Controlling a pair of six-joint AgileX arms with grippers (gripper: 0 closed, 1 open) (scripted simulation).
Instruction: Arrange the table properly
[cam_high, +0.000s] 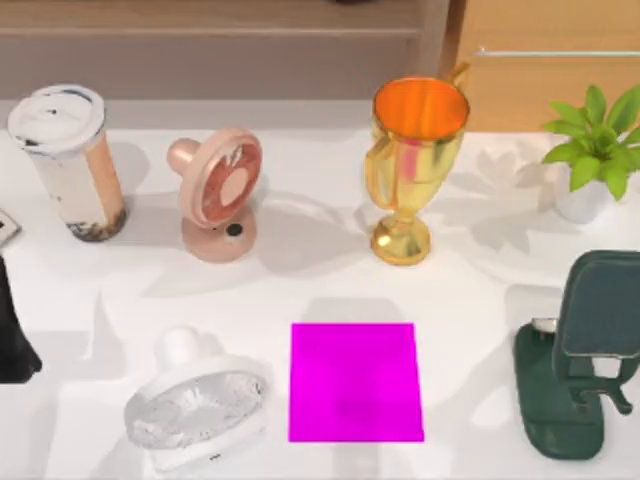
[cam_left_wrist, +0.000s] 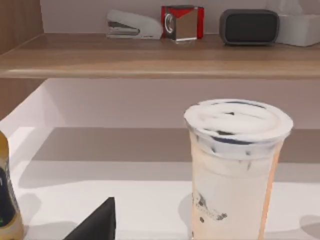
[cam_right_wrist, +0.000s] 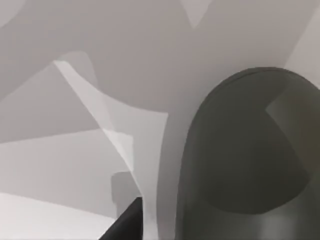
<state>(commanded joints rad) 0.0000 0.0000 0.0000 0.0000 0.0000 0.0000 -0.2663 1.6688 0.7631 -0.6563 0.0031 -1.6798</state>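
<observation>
The white table (cam_high: 470, 290) carries several items. A milk tea cup (cam_high: 68, 160) stands at the back left, with a pink fan (cam_high: 218, 192) and a gold trophy (cam_high: 415, 165) to its right. A white fan (cam_high: 195, 410) lies at the front left beside a magenta pad (cam_high: 355, 382). A dark green phone stand (cam_high: 585, 350) is at the front right. My left arm (cam_high: 12, 335) sits at the left edge; a dark part of my left gripper (cam_left_wrist: 95, 222) faces the cup (cam_left_wrist: 235, 170). A black part of my right gripper (cam_right_wrist: 125, 225) hovers close to the green stand (cam_right_wrist: 250, 160).
A potted plant (cam_high: 595, 150) stands at the back right. A wooden shelf (cam_left_wrist: 160, 55) behind the table holds a stapler (cam_left_wrist: 132, 25), a red cube (cam_left_wrist: 182, 22), a dark speaker (cam_left_wrist: 249, 26) and a white box (cam_left_wrist: 300, 27). A yellow-topped bottle (cam_left_wrist: 5, 195) stands left of the cup.
</observation>
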